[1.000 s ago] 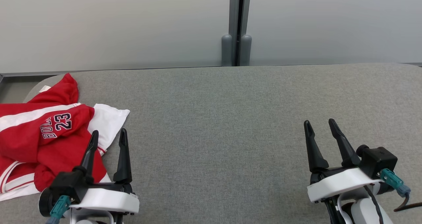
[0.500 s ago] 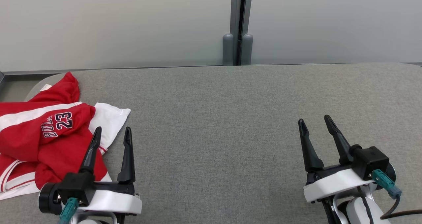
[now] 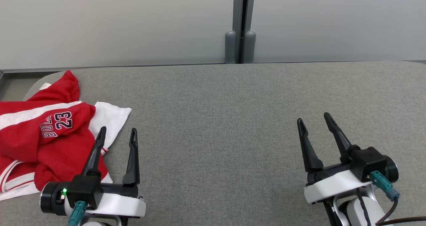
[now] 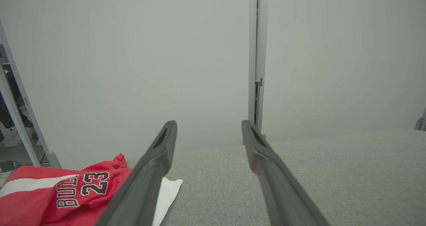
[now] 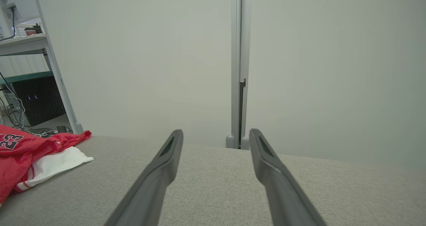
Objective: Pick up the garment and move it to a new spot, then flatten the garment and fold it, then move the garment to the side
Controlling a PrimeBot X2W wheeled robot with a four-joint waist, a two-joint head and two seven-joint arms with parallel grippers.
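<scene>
We find the left hand (image 3: 118,129) and right hand (image 3: 313,117) both spread wide, holding nothing. The red-and-white jersey (image 3: 50,142) lies crumpled at the left end of the grey table (image 3: 216,119), beside the left hand.

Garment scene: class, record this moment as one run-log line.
stage: pickup not begun | garment: crumpled, left end of table | left gripper: open, empty, near garment | right gripper: open, empty, over table
</scene>
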